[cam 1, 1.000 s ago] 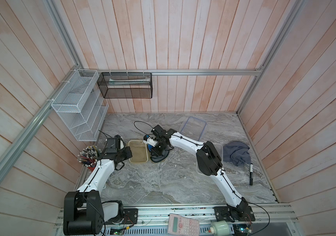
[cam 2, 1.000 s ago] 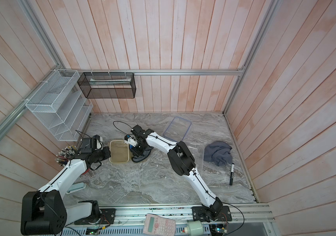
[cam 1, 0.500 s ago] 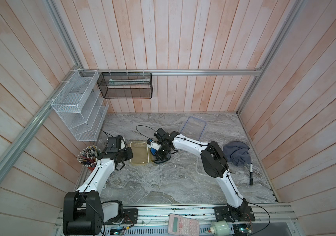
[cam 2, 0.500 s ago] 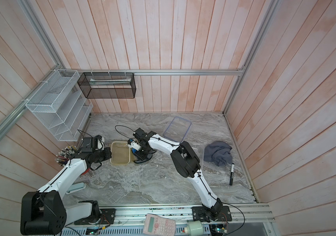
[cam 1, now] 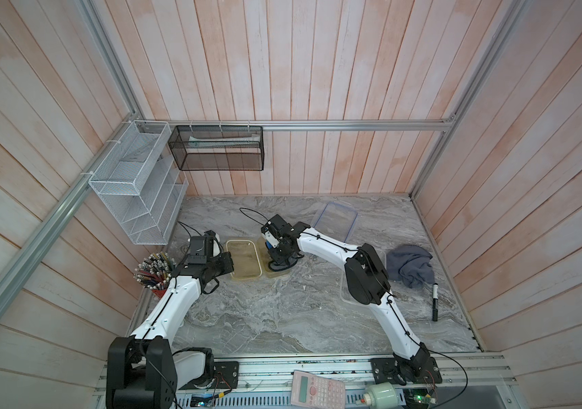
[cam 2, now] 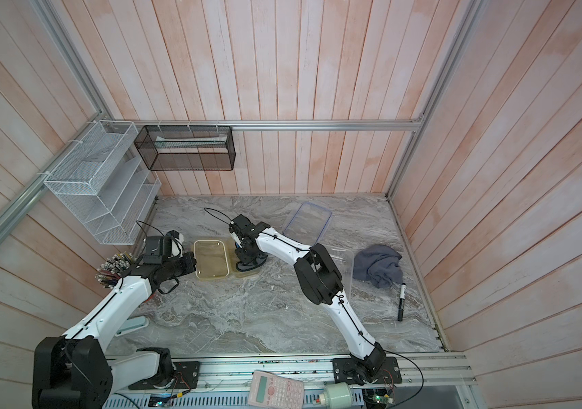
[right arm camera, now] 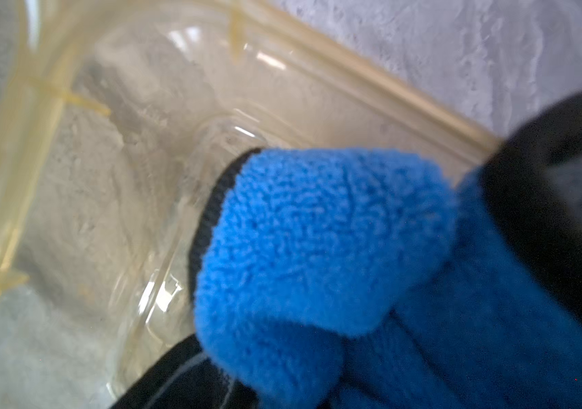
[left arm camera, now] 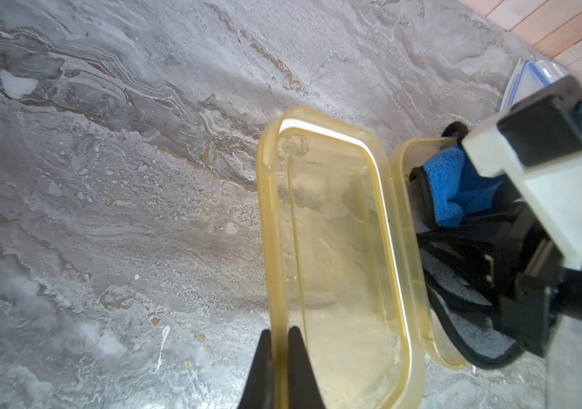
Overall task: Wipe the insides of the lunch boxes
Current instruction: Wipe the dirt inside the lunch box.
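Observation:
The small translucent yellow lunch box (cam 1: 243, 260) (left arm camera: 335, 265) stands open at the table's left middle. My left gripper (left arm camera: 280, 340) (cam 1: 228, 263) is shut on its near wall, one finger inside and one outside. Right beside it lies a shallower yellowish piece (cam 1: 275, 274) (right arm camera: 69, 177), which looks like its lid. My right gripper (cam 1: 278, 259) is pressed down into that piece, shut on a blue cloth (right arm camera: 317, 248) (left arm camera: 448, 184) with black edging; the cloth hides its fingertips. The larger clear lunch box (cam 2: 348, 269) sits half under my right arm. Its blue-rimmed lid (cam 1: 335, 221) lies behind.
A crumpled grey cloth (cam 1: 410, 265) and a black marker (cam 1: 435, 302) lie at the right. A cup of pencils (cam 1: 153, 272) stands just left of my left wrist. White and black wire racks (cam 1: 140, 184) hang at the back left. A pink calculator (cam 1: 317, 389) rests on the front rail.
My right gripper has slid the blue cloth a little to the right and farther back within the yellowish piece, its elbow swinging right. The left gripper and the yellow box have shifted slightly.

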